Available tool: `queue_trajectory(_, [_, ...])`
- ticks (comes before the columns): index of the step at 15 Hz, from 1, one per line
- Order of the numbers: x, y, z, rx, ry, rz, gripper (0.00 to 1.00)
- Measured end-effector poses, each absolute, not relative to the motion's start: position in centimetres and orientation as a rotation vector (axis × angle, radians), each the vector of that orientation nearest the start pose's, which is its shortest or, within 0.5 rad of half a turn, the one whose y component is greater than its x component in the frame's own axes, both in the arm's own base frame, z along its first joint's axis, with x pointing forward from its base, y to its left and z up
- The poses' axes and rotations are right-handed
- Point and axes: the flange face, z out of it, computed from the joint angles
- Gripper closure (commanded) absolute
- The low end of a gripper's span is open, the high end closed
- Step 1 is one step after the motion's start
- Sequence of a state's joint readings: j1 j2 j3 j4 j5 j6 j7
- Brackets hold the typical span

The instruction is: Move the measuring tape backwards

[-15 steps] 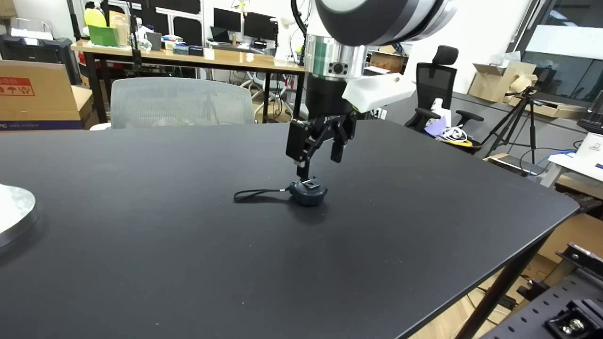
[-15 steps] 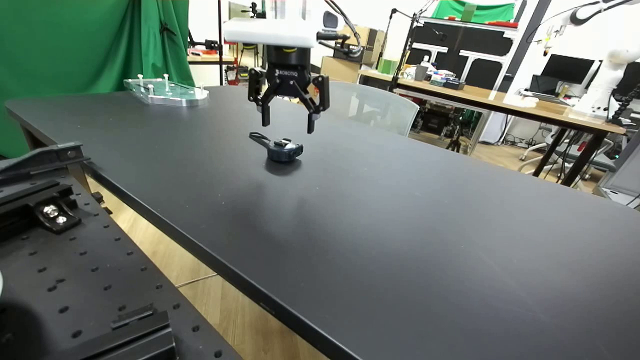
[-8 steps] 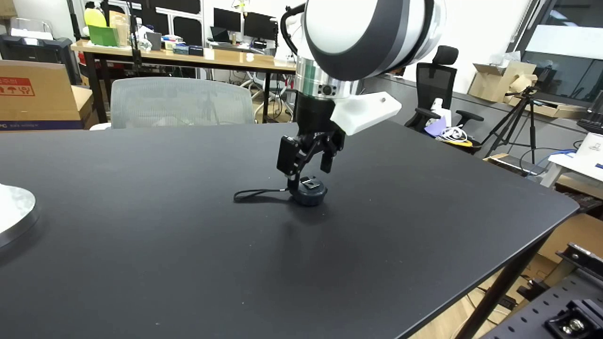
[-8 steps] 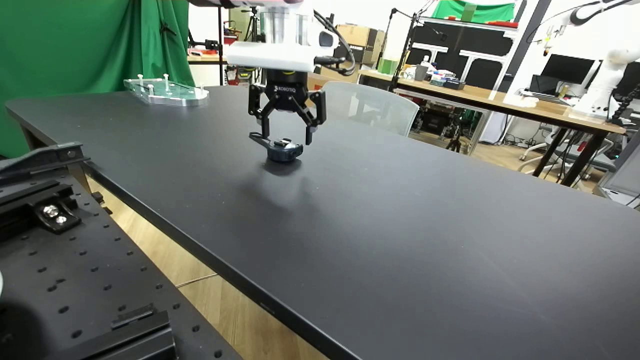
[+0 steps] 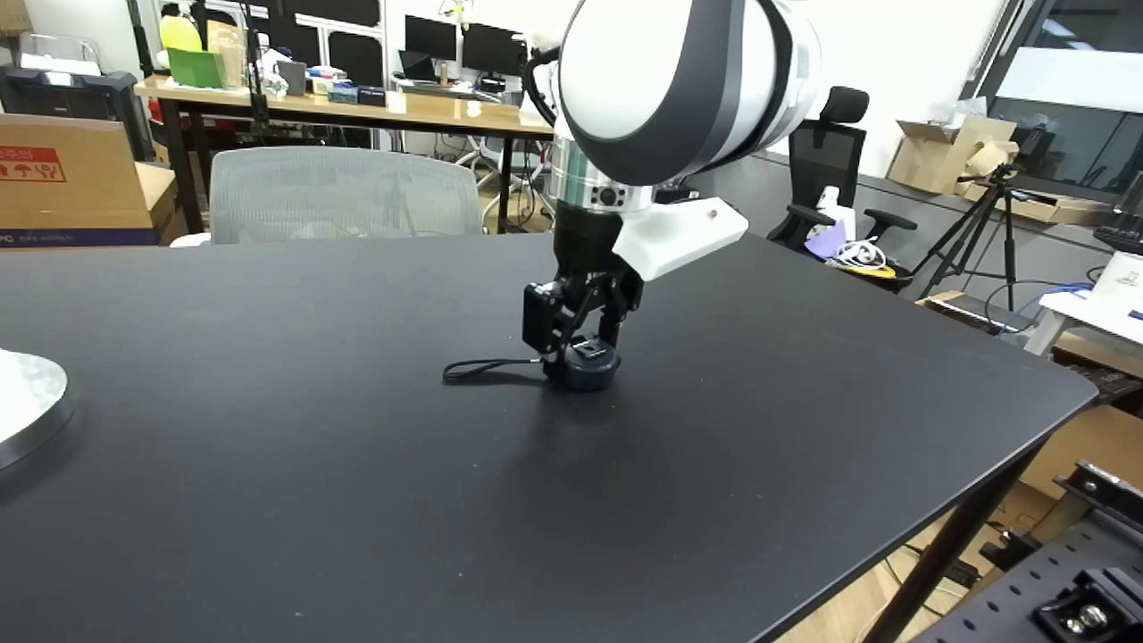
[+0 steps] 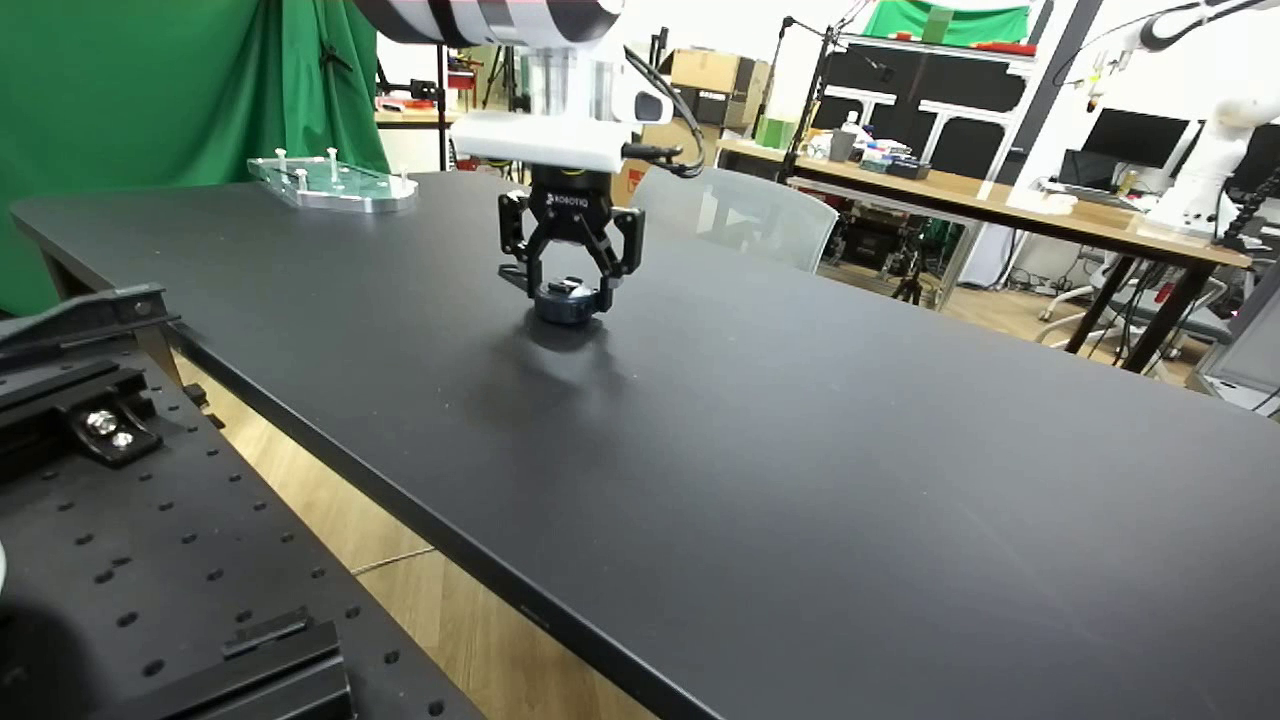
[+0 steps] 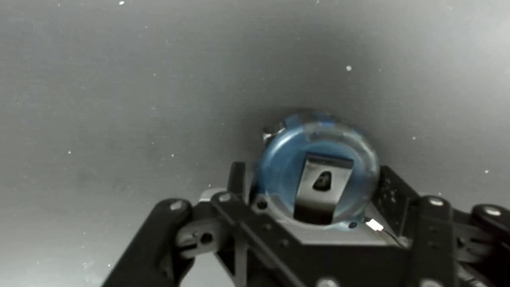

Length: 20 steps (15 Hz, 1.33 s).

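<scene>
The measuring tape (image 5: 591,368) is a small dark blue-grey round case lying on the black table, with a metal clip on top. It also shows in an exterior view (image 6: 565,308) and in the wrist view (image 7: 279,167). Its thin black strap (image 5: 482,363) lies to one side on the table. My gripper (image 7: 312,169) points down, low over the table, with one finger on each side of the case; it also shows in an exterior view (image 6: 569,298). The right finger (image 7: 392,191) lies against the case's edge. Whether the left finger (image 7: 237,179) touches is unclear.
A white round plate with a metal rim (image 5: 36,429) stands at the table's side. A clear plate with posts (image 6: 335,190) lies at the table's far end. A mesh chair (image 5: 344,196) stands behind the table. A perforated metal base (image 6: 150,560) adjoins the front edge.
My gripper has come down from above the measuring tape until its fingers stand around the case. The fingers have moved closer together. The measuring tape has not visibly moved.
</scene>
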State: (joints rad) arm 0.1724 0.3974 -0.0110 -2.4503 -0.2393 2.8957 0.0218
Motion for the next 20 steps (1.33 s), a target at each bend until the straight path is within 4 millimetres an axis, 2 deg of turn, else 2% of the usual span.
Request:
queue_trajectory(1, [47.2, 9.1, 14.4, -3.148, -0.573, -0.081, 0.54])
queue_trajectory(8, [47.3, 9.2, 14.8, -3.137, -0.451, -0.087, 0.54])
queue_trajectory(13, [48.4, 6.8, 16.3, -3.159, -0.372, -0.116, 0.54])
queue_trajectory(17, [50.8, 5.0, 17.5, -3.180, -0.305, -0.079, 0.54])
queue_trajectory(20, [53.5, 5.1, 18.0, -3.187, -0.285, -0.046, 0.54])
